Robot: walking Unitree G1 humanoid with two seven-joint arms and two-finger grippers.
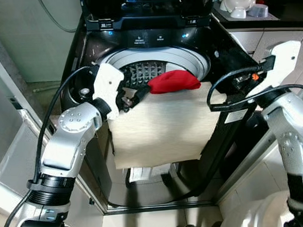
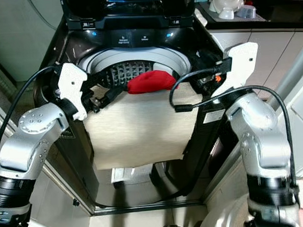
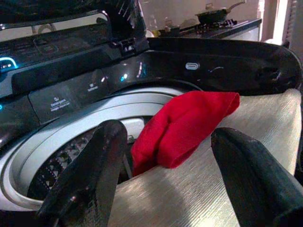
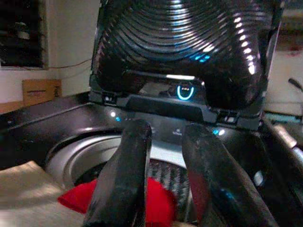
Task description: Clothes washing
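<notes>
Your washing machine (image 1: 89,51) stood with its lid up, and a beige cloth (image 1: 162,130) hung over the front rim of the drum (image 1: 140,71), draping down the machine's front. A red garment (image 1: 174,81) lay bunched on the cloth's upper edge, partly over the drum opening. Your left hand (image 3: 165,175) sat at the cloth's left corner, fingers spread wide with nothing between them. Your right hand (image 4: 163,161) hovered by the rim's right side, fingers parted a little, empty.
</notes>
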